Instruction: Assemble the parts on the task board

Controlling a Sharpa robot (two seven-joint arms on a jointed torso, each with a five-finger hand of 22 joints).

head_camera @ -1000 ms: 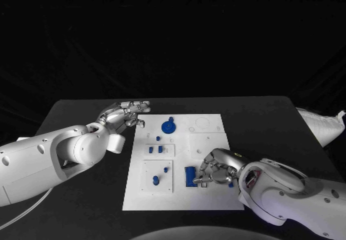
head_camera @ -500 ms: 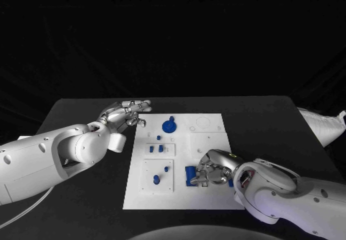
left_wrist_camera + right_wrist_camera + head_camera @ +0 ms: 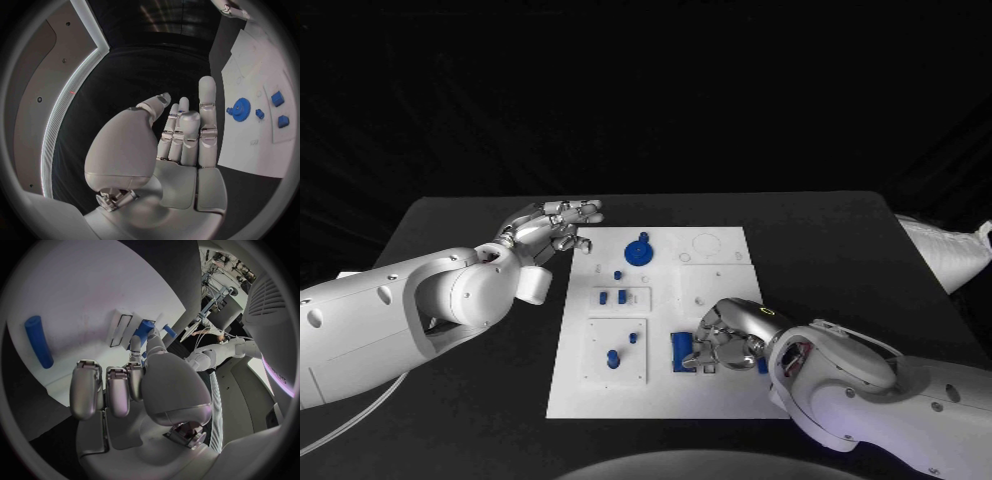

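Right hand curled onto blue block on task board; grip unclear | left hand held open, empty, beside board.

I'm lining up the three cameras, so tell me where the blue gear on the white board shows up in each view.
Head view: the blue gear lies on the far part of the task board, near the left hand.
Left wrist view: the gear lies on the board to the right of the left hand's fingers.
Right wrist view: I cannot make out the gear.
Shared landmark: the white task board itself.
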